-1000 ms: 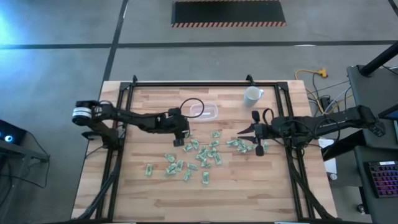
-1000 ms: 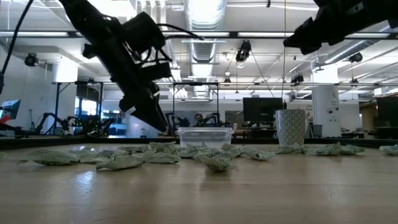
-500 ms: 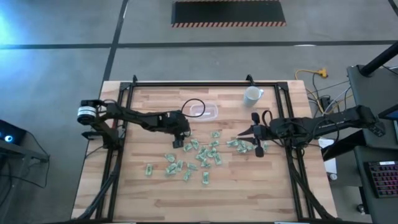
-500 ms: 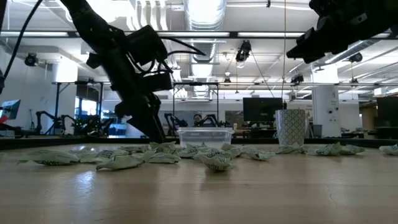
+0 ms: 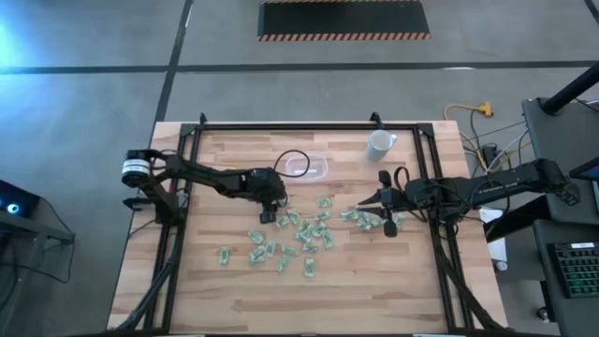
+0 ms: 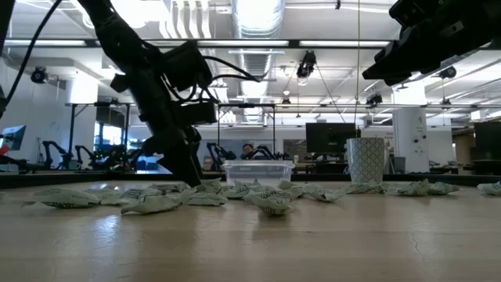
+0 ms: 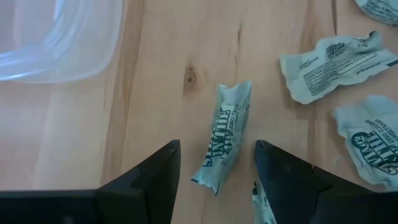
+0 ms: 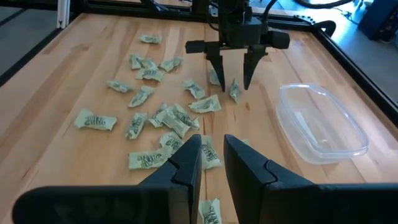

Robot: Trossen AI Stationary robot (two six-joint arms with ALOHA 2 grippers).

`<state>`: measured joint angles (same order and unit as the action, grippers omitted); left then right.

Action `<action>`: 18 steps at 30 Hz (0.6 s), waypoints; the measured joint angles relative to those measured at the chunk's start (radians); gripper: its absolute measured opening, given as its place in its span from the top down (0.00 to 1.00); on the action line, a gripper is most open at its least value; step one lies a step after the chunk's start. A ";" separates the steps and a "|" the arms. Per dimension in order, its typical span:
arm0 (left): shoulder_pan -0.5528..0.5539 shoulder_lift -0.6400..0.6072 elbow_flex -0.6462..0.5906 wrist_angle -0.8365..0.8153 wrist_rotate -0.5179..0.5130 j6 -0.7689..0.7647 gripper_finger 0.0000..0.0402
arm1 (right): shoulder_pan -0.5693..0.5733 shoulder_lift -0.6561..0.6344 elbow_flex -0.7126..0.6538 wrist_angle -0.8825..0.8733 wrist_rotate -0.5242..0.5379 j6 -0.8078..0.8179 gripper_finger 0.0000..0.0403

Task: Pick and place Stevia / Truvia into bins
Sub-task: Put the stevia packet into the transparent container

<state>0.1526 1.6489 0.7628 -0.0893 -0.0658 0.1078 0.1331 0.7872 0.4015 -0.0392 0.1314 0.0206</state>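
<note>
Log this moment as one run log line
left gripper: jaws open, straddling packet | right gripper: above pile, empty | clear container: no packets visible

Only readable stuff is on the packets near the clear container (image 7: 56, 43). The crumpled green packet (image 7: 225, 138) closest to it says "Stevia" in dark lettering. Another packet (image 7: 367, 148) farther out shows the same logo, and a third packet (image 7: 336, 64) has fine print too small to make out.

A crumpled Stevia packet (image 7: 225, 135) lies between the left gripper's (image 7: 216, 167) spread fingers (image 7: 160, 171).
</note>
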 joint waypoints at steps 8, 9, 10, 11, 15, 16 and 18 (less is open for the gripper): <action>0.000 -0.006 0.000 -0.004 0.012 0.003 0.66 | 0.000 0.000 0.000 0.000 0.000 0.006 0.85; 0.000 -0.008 -0.001 -0.006 0.011 0.004 0.70 | 0.000 0.000 0.000 0.000 0.000 0.006 0.85; 0.000 -0.009 -0.001 -0.007 0.008 0.004 0.73 | 0.000 0.000 0.000 0.000 0.000 0.006 0.85; 0.001 -0.009 -0.001 -0.006 0.010 0.004 0.77 | 0.000 0.000 0.000 0.000 0.000 0.006 0.85; 0.001 -0.011 -0.001 -0.006 0.007 0.007 0.93 | 0.000 0.000 0.000 -0.004 0.000 0.006 0.85; 0.001 -0.011 -0.001 -0.006 0.007 0.009 0.96 | 0.000 0.000 0.000 -0.008 0.000 0.006 0.85; 0.000 -0.015 0.002 -0.010 0.007 0.011 0.98 | 0.000 0.000 -0.003 -0.009 0.000 0.006 0.85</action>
<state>0.1525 1.6341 0.7648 -0.0989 -0.0589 0.1184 0.1330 0.7872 0.3989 -0.0479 0.1314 0.0269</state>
